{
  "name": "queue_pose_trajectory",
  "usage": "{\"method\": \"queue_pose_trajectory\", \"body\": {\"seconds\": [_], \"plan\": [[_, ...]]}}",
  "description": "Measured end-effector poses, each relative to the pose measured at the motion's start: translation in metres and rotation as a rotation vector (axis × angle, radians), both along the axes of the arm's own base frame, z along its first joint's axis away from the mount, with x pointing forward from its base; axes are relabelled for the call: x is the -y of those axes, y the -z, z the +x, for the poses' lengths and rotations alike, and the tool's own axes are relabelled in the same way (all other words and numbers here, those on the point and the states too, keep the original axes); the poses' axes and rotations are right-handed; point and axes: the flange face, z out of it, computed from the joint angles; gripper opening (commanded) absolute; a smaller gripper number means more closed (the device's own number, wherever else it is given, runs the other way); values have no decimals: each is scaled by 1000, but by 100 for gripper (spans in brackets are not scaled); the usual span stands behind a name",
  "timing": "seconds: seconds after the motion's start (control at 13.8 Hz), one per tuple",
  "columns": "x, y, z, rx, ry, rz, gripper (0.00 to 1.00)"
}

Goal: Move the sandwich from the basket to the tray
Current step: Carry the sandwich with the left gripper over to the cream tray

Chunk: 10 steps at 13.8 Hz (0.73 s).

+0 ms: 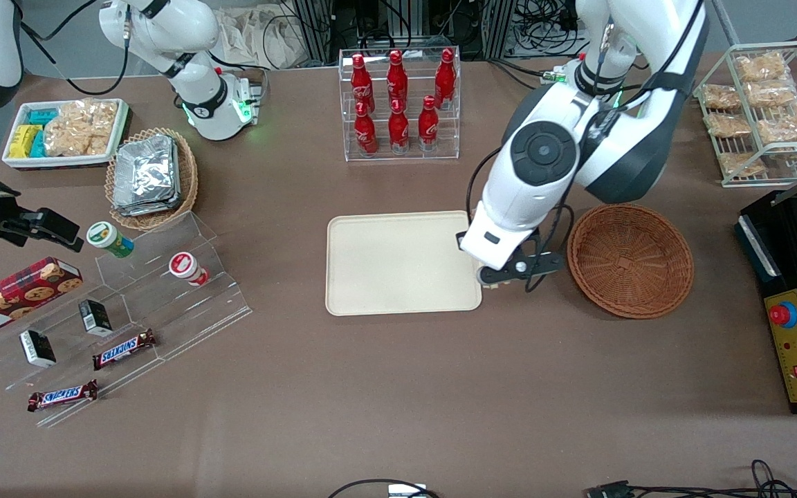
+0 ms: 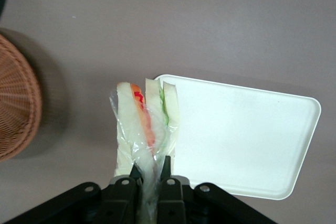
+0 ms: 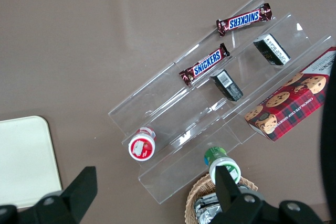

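Snickers bars (image 1: 63,395) lie nearest my front camera.
My gripper (image 2: 150,178) pinches the wrapped sandwich (image 2: 146,124) over the tray (image 1: 398,263) corner nearest the basket (image 1: 630,260), which I see just beside it.

Tray (image 1: 398,263) flat on the surface (image 1: 398,387), mid-way along it. Basket (image 1: 630,261) just beside the tray, toward the working arm's end, a strip of bare surface between them. Pincer (image 1: 509,273) hangs above the tray's edge nearest the basket, clamped on the sandwich (image 2: 147,124), which is held over that edge of the tray, clear of the basket. Bottle rack (image 1: 400,104) farther from the front camera than the tray. Stepped display stand (image 1: 129,311) toward the parked arm's end.
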Motion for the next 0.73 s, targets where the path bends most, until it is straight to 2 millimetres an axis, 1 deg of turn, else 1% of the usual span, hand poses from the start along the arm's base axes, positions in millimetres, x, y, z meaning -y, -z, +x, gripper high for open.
{"method": "queue_pose_trajectory", "body": {"seconds": [0.07, 0.15, 0.36, 0.51, 0.73], "plan": [[2, 16, 3, 5, -2, -7, 13], [3, 36, 5, 13, -4, -15, 13], [5, 102, -2, 50, -5, -47, 12], [4, 146, -16, 83, -1, -74, 12], [1, 197, -42, 122, 9, -108, 13]]}}
